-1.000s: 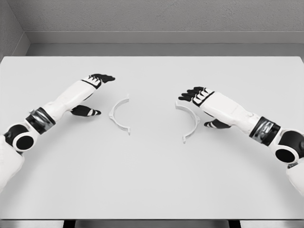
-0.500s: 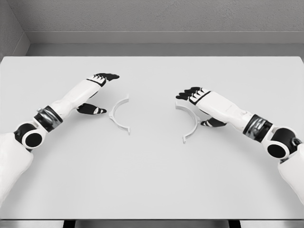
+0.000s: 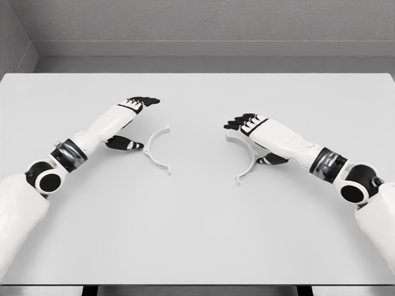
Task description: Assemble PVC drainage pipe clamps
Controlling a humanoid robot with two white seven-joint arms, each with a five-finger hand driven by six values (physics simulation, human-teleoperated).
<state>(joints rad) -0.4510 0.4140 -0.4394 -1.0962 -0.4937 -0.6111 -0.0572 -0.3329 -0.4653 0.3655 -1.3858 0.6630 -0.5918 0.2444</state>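
Note:
Two white half-ring clamp pieces lie flat on the white table (image 3: 197,228). The left clamp half (image 3: 154,150) curves with its opening toward the right. The right clamp half (image 3: 247,157) opens toward the left. My left hand (image 3: 137,120) hovers just left of the left half, fingers (image 3: 145,100) stretched out and thumb (image 3: 126,144) spread below, holding nothing. My right hand (image 3: 250,139) reaches over the upper end of the right half, its dark fingers (image 3: 239,121) extended and thumb (image 3: 270,160) tucked beside the arc. Whether it touches the piece is unclear.
The table ends at a grey back wall (image 3: 197,24) with a ledge behind it. Both forearms slant in from the lower corners.
Both hands have crept inward toward the clamp halves, the left one rightward and the right one leftward. The right clamp half has shifted slightly left; the left half has stayed put.

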